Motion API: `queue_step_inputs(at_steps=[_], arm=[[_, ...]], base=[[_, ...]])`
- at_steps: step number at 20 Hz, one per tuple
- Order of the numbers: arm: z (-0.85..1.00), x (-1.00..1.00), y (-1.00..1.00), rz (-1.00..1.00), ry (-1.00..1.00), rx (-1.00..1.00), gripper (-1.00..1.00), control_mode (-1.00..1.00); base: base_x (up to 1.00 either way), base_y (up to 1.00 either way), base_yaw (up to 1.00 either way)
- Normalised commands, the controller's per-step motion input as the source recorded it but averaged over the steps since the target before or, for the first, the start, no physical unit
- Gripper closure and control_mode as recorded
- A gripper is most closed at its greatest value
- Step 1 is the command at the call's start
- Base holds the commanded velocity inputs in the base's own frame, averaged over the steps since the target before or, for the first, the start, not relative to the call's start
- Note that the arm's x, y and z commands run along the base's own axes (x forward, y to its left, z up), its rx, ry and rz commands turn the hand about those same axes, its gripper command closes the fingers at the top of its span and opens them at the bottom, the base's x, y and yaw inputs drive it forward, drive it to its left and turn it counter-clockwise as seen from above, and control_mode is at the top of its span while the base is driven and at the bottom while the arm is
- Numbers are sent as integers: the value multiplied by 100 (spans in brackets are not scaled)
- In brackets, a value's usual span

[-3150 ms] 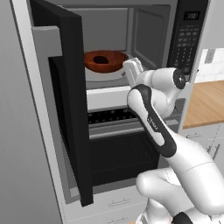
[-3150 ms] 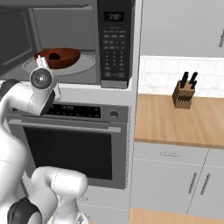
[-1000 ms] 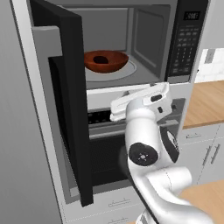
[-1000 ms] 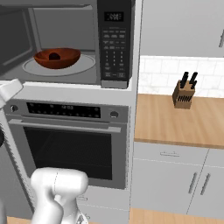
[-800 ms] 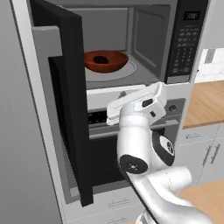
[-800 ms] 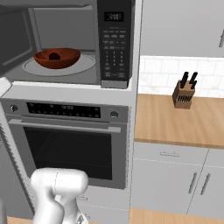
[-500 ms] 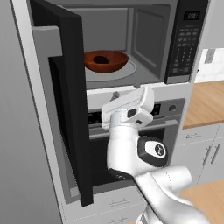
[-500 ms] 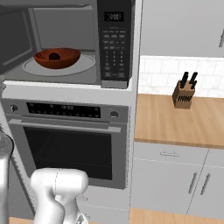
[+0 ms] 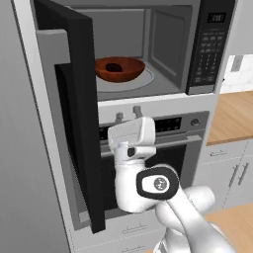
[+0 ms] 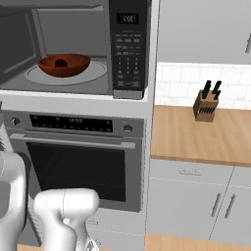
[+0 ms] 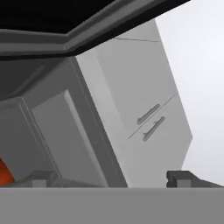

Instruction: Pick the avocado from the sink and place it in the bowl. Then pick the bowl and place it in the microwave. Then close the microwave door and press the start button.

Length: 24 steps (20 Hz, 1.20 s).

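Bowl (image 9: 119, 69) sits on the turntable (image 9: 148, 79) inside the microwave (image 9: 163, 49), avocado (image 9: 114, 67) in it, dark blob near bowl centre. Same from the right cam: bowl (image 10: 64, 64) w/ avocado (image 10: 61, 62) well inside the cavity, left of the keypad panel (image 10: 128, 49). Microwave door (image 9: 74, 113) hangs wide open to the left, edge-on from the left cam. My arm's below the cavity, in front of the oven (image 10: 78, 157); 2 fingers (image 9: 137, 111) poke up just over the oven's control strip, spread wide, nothing between them. Hand cam: fingers (image 11: 181, 177) at the bottom corners far apart, empty, looking along the door inner face toward grey cabinets (image 11: 144, 109). Knife block (image 10: 206, 105) on the wood surface (image 10: 196, 132) to the right, well apart from everything.
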Motion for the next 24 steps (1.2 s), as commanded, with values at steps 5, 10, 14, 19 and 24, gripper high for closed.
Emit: queue_step_inputs(at_steps=[5,10,14,19,24], arm=[[-29,-67,40,0,-7,-6,-100,-100],[-36,-75,62,-3,-7,-1,-100,-100],[-43,-23,39,-4,0,-4,-100,-100],[-38,-15,53,-5,0,-4,-100,-100],[-31,-11,56,-6,0,-7,-100,-100]], base=[[0,0,0],[0,0,0],[0,0,0],[0,0,0],[0,0,0]])
